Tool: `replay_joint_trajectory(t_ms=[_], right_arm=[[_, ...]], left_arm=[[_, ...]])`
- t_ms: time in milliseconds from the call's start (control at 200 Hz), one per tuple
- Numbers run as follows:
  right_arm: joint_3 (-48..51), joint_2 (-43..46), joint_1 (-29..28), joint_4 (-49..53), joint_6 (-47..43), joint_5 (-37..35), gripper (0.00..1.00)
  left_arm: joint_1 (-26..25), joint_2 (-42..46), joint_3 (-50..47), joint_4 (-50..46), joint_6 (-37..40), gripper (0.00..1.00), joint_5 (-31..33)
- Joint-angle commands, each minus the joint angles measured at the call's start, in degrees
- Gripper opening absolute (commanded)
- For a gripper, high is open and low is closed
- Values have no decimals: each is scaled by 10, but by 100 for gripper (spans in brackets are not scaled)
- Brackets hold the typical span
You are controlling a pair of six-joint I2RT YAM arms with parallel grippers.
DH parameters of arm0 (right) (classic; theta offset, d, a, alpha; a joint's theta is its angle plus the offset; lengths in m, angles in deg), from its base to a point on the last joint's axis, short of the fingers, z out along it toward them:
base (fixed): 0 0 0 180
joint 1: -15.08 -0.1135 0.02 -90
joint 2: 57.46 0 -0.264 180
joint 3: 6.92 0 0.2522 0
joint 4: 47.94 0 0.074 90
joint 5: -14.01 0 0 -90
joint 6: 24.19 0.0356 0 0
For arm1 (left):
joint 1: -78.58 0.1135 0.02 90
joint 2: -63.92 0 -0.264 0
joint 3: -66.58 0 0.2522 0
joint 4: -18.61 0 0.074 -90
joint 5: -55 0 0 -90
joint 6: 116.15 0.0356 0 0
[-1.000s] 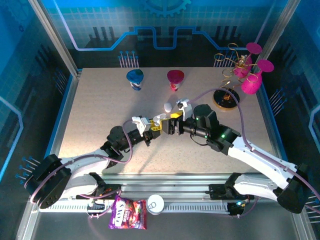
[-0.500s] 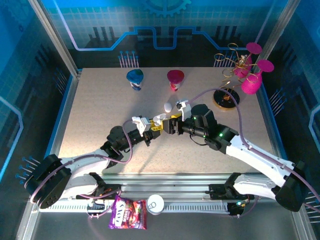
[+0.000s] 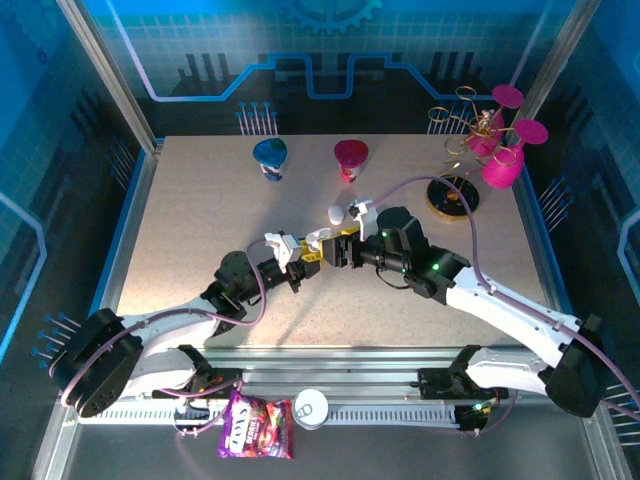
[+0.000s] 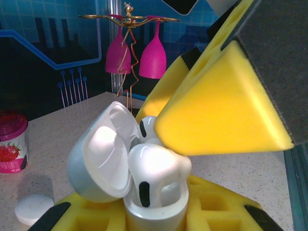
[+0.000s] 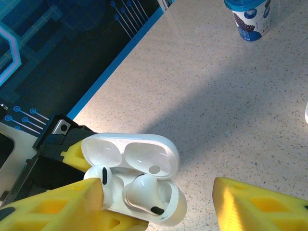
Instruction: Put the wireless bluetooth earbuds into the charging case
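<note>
My left gripper (image 3: 303, 250) is shut on the white charging case (image 4: 154, 211), holding it well above the table with its lid (image 4: 101, 159) swung open. One white earbud (image 4: 154, 168) sits tilted in the near socket. A second earbud (image 5: 98, 185) stands half in the other socket, and one yellow finger (image 5: 57, 207) of my right gripper (image 5: 158, 188) presses on it. The other right finger (image 5: 260, 207) is far off to the side, so those jaws stand open. From above, the two grippers meet tip to tip at the case (image 3: 321, 239).
A white pebble-like case (image 3: 335, 213) lies on the table just behind the grippers. A blue cup (image 3: 270, 157) and a pink cup (image 3: 350, 158) stand at the back. A wire rack with pink glasses (image 3: 490, 140) is back right. A snack bag (image 3: 256, 425) lies by the arm bases.
My right gripper has crept left toward the case and its jaws have narrowed a little. The left gripper and the case have stayed put.
</note>
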Motion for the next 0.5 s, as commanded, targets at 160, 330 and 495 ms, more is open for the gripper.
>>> replay_joint_trajectory(t_ms=[160, 330, 495], right_arm=[[-17, -22, 9, 13, -9, 3, 62], [-27, 1, 9, 27, -18, 0, 65], [-29, 28, 9, 32, -25, -1, 70]], left_arm=[[-3, 22, 8, 36, 9, 0, -17], [-3, 20, 9, 33, 7, 0, -14], [-3, 16, 11, 35, 6, 0, -15]])
